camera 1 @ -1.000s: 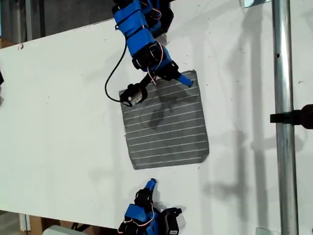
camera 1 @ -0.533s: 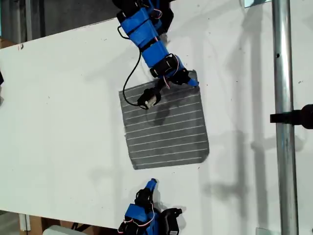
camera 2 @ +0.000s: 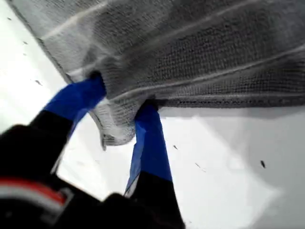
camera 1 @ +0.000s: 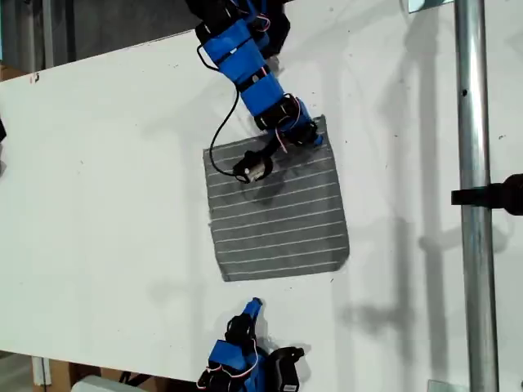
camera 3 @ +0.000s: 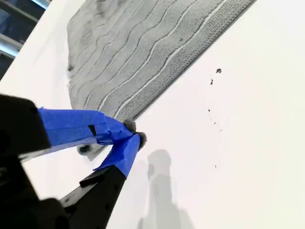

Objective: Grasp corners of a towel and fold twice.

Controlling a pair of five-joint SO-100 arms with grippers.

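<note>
My first gripper (camera 2: 119,119) pinches towel (camera 1: 278,208) corner, far side of white table (camera 1: 106,163). My second gripper (camera 3: 133,136) closed, empty, near close edge. Best: keep pinch tight, lift slow, pull corner straight over, no bunching.

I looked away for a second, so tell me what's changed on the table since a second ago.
My first gripper swung toward the exterior view's right along the towel's far edge and now pinches that far corner, lifting it slightly. The towel's far edge shifted a little. My second gripper stayed parked, shut and empty, short of the near edge.
</note>
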